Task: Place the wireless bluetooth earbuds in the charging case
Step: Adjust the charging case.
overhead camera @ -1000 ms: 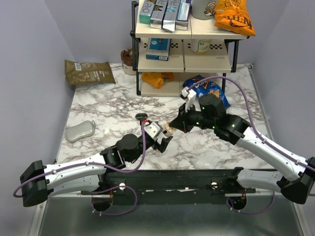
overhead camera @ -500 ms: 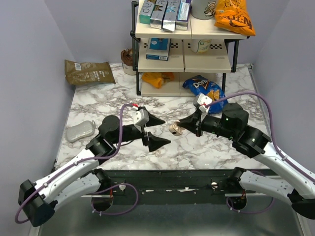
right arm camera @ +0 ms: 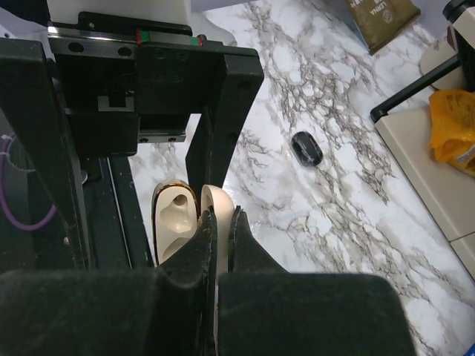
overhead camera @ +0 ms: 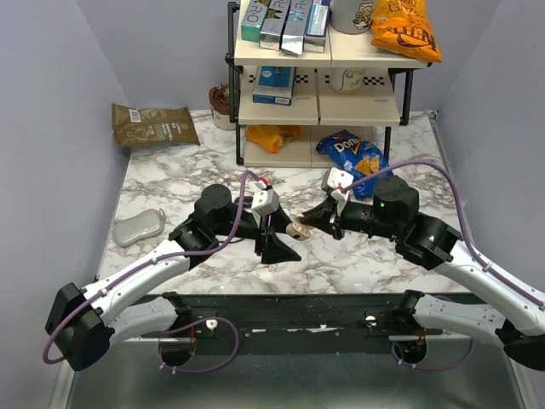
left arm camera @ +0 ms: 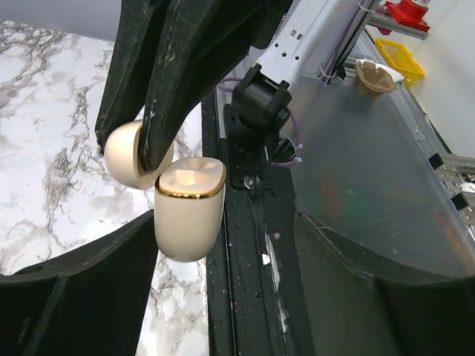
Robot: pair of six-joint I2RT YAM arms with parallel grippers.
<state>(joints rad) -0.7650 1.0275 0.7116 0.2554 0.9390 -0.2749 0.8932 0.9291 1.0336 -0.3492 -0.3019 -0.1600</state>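
Observation:
My right gripper (overhead camera: 306, 223) is shut on the hinged lid of the pale beige charging case (overhead camera: 297, 228) and holds it open above the marble. In the right wrist view my right gripper (right arm camera: 221, 213) pinches the lid, and the gold-rimmed case body (right arm camera: 175, 222) shows two empty wells. My left gripper (overhead camera: 288, 240) is open wide, its fingers either side of the case without touching it. In the left wrist view the case body (left arm camera: 189, 211) hangs between my left fingers (left arm camera: 74, 289). One glossy black oval object lies on the marble. The pale buds are out of view.
A shelf rack (overhead camera: 319, 94) with snack packs stands at the back, with a blue chip bag (overhead camera: 358, 153) beside it. A brown bag (overhead camera: 153, 125) lies at the back left and a grey object (overhead camera: 139, 227) at the left. A black rail (overhead camera: 298, 311) runs along the front edge.
My left gripper turned and moved right, closing in around the case. My right gripper shifted slightly left, still holding the case by its lid.

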